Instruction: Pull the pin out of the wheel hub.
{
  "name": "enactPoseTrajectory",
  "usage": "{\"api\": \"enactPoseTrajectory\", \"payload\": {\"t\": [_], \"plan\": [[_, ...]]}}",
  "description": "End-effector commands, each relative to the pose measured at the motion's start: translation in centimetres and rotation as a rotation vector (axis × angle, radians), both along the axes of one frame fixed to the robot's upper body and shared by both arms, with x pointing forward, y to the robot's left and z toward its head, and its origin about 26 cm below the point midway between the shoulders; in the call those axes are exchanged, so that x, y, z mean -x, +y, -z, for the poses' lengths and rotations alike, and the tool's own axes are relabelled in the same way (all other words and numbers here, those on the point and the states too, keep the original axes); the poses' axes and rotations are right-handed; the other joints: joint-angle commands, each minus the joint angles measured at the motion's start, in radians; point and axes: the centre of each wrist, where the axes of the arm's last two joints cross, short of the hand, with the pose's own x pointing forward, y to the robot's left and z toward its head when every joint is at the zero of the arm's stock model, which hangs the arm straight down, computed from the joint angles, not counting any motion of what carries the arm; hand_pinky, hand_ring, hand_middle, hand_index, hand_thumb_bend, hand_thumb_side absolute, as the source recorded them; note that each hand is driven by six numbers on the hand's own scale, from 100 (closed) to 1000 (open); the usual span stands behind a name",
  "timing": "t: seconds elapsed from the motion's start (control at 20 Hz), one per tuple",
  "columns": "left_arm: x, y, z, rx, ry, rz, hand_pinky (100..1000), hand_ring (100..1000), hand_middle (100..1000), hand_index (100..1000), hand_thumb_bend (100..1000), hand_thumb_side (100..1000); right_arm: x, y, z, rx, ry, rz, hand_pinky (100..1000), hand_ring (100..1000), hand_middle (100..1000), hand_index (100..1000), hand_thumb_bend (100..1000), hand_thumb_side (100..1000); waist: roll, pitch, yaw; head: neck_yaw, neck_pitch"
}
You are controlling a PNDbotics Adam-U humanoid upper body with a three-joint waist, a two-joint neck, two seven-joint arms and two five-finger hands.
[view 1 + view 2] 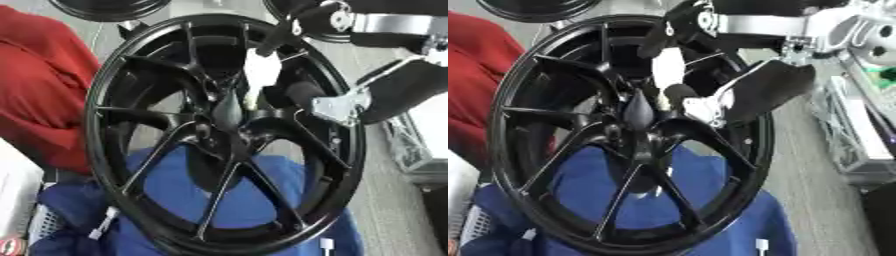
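At the far left, around nine o'clock, a person in a red garment (39,95) stands behind the rim, not touching anything. Next comes the wheel hub (223,132), a black spoked wheel standing nearly upright and tilted, its lower rim resting on blue cloth (236,197).

Just above the wheel's centre, toward twelve o'clock, sits the pin (260,75): a pale, whitish piece whose long axis runs roughly from one o'clock down to six o'clock, its lower tip ending close to the centre bore.

The right hand (302,27) reaches in from the upper right corner. Its dark fingers (276,37) are spread wide open, one at the pin's upper end and one to its right, though the dark fingers against the dark spokes leave the contact partly unclear. The rest of the hand lies at about three o'clock from the pin, just beside it.

The left hand shows in neither view.

The pull should probably follow the pin's own line, up and away from the centre, toward one o'clock.
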Motion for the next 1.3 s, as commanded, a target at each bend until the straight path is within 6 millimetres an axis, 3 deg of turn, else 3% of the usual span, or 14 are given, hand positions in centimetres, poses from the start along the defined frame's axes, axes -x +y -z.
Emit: {"api": "enactPoseTrajectory", "payload": {"t": [0.05, 0.6, 1.3], "plan": [[0.4, 0.4, -0.9, -0.034, -0.026, -0.017, 705, 648, 593, 665, 376, 582, 0.3, 0.2, -0.4, 0.003, -0.031, 0.022, 892, 900, 822, 902, 100, 456, 0.005, -0.02, -0.002, 0.003, -0.015], [0.5, 0.3, -0.6, -0.035, -0.005, -0.027, 704, 647, 592, 664, 378, 583, 0.4, 1.1, 0.2, -0.047, -0.077, 0.171, 895, 910, 833, 923, 100, 400, -0.001, -0.012, 0.0, -0.001, -0.031], [0.3, -0.1, -0.7, -0.052, -0.001, -0.002, 704, 646, 591, 663, 378, 587, 0.4, 1.4, 0.2, -0.068, -0.143, 0.282, 902, 924, 855, 925, 100, 384, -0.01, 0.021, 0.025, -0.033, -0.052]]}}
